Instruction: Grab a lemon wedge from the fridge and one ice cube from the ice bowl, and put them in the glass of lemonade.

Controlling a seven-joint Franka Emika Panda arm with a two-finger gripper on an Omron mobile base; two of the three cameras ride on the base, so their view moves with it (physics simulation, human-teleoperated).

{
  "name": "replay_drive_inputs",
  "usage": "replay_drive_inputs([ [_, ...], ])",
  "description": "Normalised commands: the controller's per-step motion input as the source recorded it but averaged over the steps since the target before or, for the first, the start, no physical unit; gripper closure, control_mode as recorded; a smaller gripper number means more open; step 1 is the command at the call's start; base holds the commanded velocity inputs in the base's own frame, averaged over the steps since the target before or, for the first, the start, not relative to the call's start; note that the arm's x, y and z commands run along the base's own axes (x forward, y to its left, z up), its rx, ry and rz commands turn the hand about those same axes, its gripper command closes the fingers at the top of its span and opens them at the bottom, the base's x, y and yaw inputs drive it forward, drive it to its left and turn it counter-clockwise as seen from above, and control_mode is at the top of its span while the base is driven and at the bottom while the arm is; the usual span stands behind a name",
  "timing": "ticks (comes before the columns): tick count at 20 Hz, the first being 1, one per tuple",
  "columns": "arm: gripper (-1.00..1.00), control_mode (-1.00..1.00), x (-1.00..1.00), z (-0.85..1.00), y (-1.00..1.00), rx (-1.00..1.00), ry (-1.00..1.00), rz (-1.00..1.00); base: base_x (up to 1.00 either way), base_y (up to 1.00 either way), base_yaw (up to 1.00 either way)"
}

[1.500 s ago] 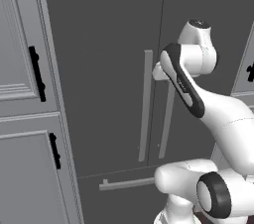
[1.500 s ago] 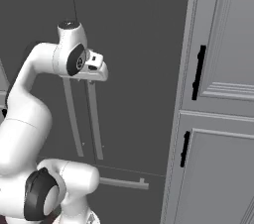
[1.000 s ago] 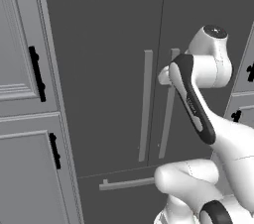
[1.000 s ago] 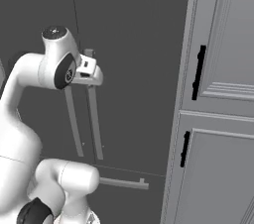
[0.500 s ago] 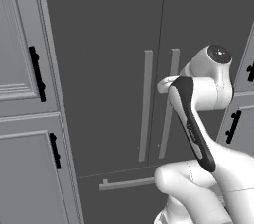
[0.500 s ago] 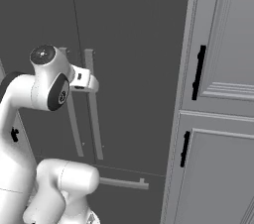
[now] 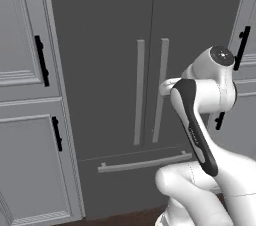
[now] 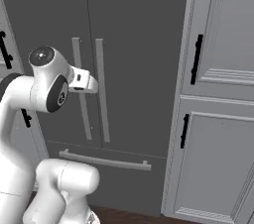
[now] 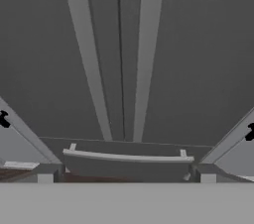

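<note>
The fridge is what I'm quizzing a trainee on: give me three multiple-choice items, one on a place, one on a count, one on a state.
1. Where is the drawer handle?
A. below the two upright handles
B. above them
C. on a cabinet

2. How many upright bar handles does the fridge have?
A. one
B. two
C. four

3. How do the fridge doors stand?
A. both shut
B. left open
C. both open

A: the horizontal bar lies under the upright pair.
B: left handle, right handle.
A: the seam is closed and no shelves show.
</note>
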Motion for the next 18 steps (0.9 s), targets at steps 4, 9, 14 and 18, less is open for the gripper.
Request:
replay_drive_inputs([
  [4,-1.0,1.0,0.0,0.0,0.0,0.0,0.0,0.0,-0.51,0.0,0.0],
  [9,-1.0,1.0,0.0,0.0,0.0,0.0,0.0,0.0,-0.4,0.0,-0.01],
  [14,-1.0,1.0,0.0,0.0,0.0,0.0,0.0,0.0,-0.2,-0.01,-0.03],
  [18,-1.0,1.0,0.0,0.0,0.0,0.0,0.0,0.0,-0.22,-0.13,-0.09],
])
